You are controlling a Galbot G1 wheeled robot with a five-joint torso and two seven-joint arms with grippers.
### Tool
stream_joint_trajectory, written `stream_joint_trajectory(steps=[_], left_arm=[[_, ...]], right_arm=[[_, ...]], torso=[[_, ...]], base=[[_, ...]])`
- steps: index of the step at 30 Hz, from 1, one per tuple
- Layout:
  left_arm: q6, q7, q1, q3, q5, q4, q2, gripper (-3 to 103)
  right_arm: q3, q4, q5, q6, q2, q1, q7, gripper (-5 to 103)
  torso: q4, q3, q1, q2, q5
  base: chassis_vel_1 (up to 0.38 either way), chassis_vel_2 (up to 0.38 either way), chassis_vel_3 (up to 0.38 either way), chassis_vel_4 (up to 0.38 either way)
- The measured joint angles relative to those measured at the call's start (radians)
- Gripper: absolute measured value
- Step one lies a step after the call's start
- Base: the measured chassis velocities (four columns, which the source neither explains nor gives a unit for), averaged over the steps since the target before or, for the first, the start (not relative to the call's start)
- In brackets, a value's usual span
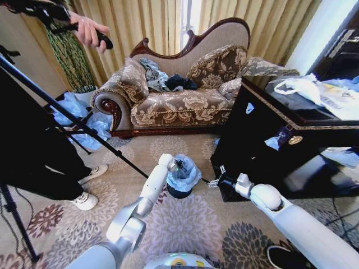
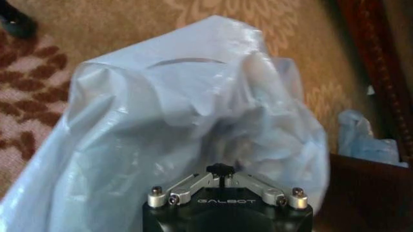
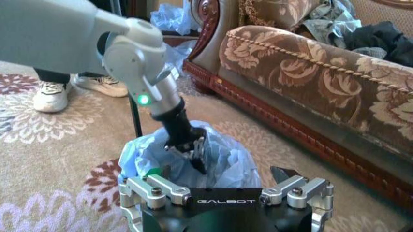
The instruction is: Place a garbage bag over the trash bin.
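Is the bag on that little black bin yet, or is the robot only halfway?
Mostly on: the garbage bag drapes over the trash bin. The left gripper is pinching the plastic at the top. The right gripper waits open beside it. Tucking around the rim looks unfinished.

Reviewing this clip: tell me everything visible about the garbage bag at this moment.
The garbage bag is thin, crinkly, pale blue translucent plastic. It is draped over the small black trash bin on the patterned carpet in front of the sofa, bunched loosely around the top, with the bin's lower part still bare. The left gripper reaches down into its folds, fingers shut, seemingly pinching plastic. The right gripper hangs open beside it, apart.
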Motion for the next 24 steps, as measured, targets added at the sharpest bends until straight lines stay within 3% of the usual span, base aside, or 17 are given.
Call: stream_joint_trajectory(steps=[10, 17, 24], left_arm=[[-0.019, 0.049, -0.013, -0.053, 0.048, 0.07, 0.001, 0], [-0.018, 0.035, -0.026, -0.113, 0.042, 0.042, 0.002, 0], [0.009, 0.019, 0.016, -0.068, 0.012, -0.039, 0.001, 0]], right_arm=[[0.0, 0.005, 0.013, 0.0, -0.012, -0.004, -0.002, 100], [0.0, 0.005, 0.016, -0.001, -0.01, -0.005, -0.002, 100], [0.001, 0.002, 0.016, -0.001, -0.012, -0.006, -0.002, 100]], torso=[[0.0, 0.0, 0.0, 0.0, 0.0], [0.0001, 0.0, 0.0, 0.0, 0.0002], [0.0001, 0.0, 0.0, 0.0, -0.0001]], base=[[0.0, 0.0, 0.0, 0.0], [0.0, 0.0, 0.0, 0.0], [0.0, 0.0, 0.0, 0.0]])
